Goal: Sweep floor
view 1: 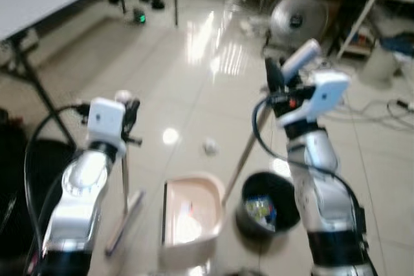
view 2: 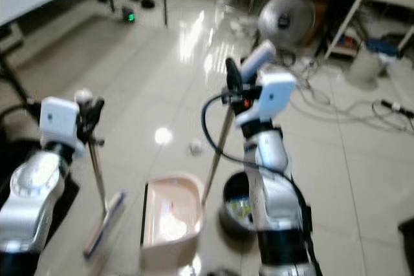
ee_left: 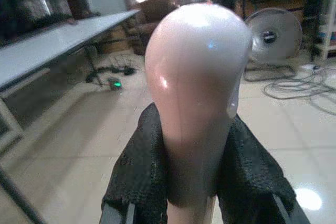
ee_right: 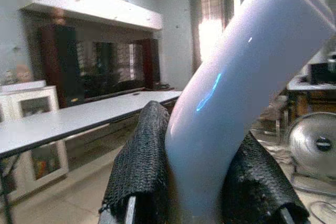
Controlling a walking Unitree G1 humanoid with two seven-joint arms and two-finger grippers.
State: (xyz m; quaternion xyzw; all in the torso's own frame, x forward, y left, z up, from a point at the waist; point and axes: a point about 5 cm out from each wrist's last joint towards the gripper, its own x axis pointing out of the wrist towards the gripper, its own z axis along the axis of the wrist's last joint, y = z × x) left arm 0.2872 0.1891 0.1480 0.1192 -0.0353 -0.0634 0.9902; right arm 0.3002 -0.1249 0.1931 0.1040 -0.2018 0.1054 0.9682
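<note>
Our left gripper (view 1: 129, 113) clamps the broom handle (ee_left: 195, 87); our right gripper (view 1: 277, 79) clamps the dustpan handle (ee_right: 241, 93), dustpan (view 1: 191, 214) near, left of the bin (view 1: 266, 210).

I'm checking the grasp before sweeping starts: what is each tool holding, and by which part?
The left tool grips the broom by its rounded handle top; the right tool grips the dustpan by its long handle's upper end.

We've got both arms raised, elbows bent: left gripper (view 1: 129, 113) w/ jaws clamped on broom handle (ee_left: 197, 103); right gripper (view 1: 275, 79) clamped on dustpan handle (ee_right: 239, 98).
</note>
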